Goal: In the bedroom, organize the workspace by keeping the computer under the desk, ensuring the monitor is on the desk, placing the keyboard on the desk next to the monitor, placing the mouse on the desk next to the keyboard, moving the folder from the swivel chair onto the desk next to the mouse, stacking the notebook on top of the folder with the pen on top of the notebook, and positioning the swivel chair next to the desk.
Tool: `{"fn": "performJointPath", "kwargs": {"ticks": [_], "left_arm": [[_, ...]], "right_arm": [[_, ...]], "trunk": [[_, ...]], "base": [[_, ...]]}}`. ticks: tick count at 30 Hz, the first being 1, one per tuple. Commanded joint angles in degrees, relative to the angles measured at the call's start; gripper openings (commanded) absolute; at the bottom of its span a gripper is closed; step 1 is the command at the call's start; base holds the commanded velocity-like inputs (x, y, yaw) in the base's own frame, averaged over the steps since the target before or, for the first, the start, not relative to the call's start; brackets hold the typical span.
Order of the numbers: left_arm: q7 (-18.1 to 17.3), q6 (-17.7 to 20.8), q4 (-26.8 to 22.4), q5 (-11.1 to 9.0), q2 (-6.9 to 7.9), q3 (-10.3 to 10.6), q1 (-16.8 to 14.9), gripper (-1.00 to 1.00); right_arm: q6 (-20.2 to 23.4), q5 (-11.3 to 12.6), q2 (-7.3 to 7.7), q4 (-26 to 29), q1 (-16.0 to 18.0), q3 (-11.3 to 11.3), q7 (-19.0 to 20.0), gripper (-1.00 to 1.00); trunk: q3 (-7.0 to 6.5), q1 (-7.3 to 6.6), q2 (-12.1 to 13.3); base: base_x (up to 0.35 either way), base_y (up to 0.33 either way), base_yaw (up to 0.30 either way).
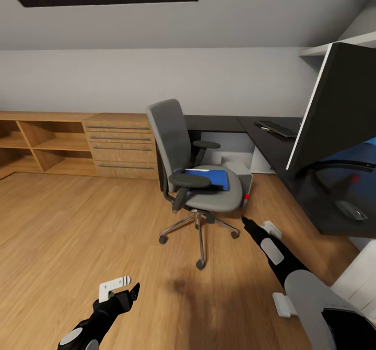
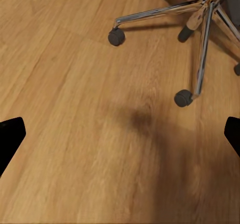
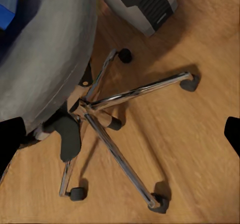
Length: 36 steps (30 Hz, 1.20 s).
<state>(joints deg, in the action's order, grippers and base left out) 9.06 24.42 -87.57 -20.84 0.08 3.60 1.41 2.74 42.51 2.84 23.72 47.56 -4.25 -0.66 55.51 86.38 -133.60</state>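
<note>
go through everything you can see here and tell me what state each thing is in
Swivel chair: upright on the floor, off the desk's corner.
Folder: lying flat on the chair seat.
Monitor: standing on the desk, screen dark.
Keyboard: flat on the desk.
Left gripper: open, empty.
Right gripper: open, empty.

arms: glossy black, grey panels | grippers: black fingers, white brackets

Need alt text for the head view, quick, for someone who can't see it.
Grey swivel chair with the blue folder on its seat stands beside the black desk, which holds the monitor and keyboard. Both arms hover over wood floor.
</note>
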Motion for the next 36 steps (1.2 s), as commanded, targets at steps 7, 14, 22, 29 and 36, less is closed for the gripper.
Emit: {"fn": "performJointPath", "kwargs": {"ticks": [7, 14, 22, 29, 36], "left_arm": [[0.51, 0.19, -0.06, -0.53, 0.01, 0.09, 0.00, 1.00], [0.50, 0.19, -0.05, -0.57, 0.04, 0.10, 0.00, 1.00], [0.49, 0.19, -0.05, -0.57, 0.07, 0.09, 0.00, 1.00], [0.51, 0.19, -0.05, -0.55, 0.09, 0.03, 0.00, 1.00], [0.59, 0.18, -0.05, -0.59, 0.10, 0.04, 0.00, 1.00]], "right_arm": [[0.32, 0.63, 0.29, -0.09, -0.01, -0.21, 2.62, 1.00], [0.28, 1.94, 1.28, -0.16, -0.08, -1.17, 2.76, 1.00], [0.25, 2.43, 1.37, -0.32, -0.16, -1.28, 2.77, 1.00], [0.25, 2.48, 1.38, -0.34, -0.17, -1.42, 2.63, 1.00], [0.32, 2.52, 1.63, -0.34, -0.18, -1.83, 2.60, 1.00]], "trunk": [[0.04, 0.02, -0.02], [0.04, 0.02, -0.02], [0.04, 0.02, -0.02], [0.04, 0.02, -0.02], [0.04, 0.02, -0.02]], "base": [[0.235, 0.000, 0.000], [0.257, 0.000, 0.000], [0.251, 0.000, 0.000], [0.180, 0.000, 0.000], [0.240, 0.000, 0.000]]}}
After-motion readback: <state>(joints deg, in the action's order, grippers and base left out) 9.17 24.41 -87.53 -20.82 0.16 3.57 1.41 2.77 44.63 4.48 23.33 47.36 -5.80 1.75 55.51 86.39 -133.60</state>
